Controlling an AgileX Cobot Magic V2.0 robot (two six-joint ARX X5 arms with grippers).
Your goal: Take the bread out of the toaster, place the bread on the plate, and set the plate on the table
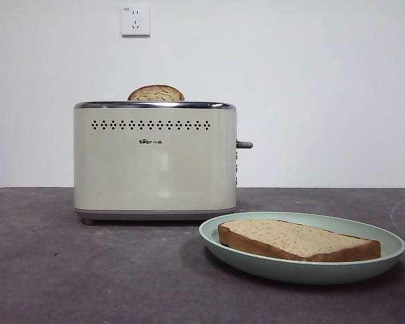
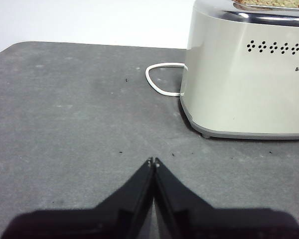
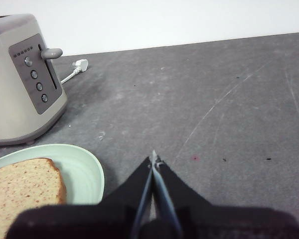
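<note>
The bread (image 1: 298,239) lies flat on the pale green plate (image 1: 219,239), which rests on the dark grey table (image 1: 67,270) in front of and to the right of the cream toaster (image 1: 155,158). A second domed slice (image 1: 156,93) sticks up from the toaster's slot. My left gripper (image 2: 153,162) is shut and empty, low over the table, apart from the toaster (image 2: 249,69). My right gripper (image 3: 153,158) is shut and empty beside the plate (image 3: 84,172), which holds the bread (image 3: 22,191). Neither gripper shows in the front view.
A white power cord (image 2: 157,79) loops on the table behind the toaster, and its plug (image 3: 80,64) lies near the lever side (image 3: 51,52). A wall socket (image 1: 136,21) is on the white wall behind.
</note>
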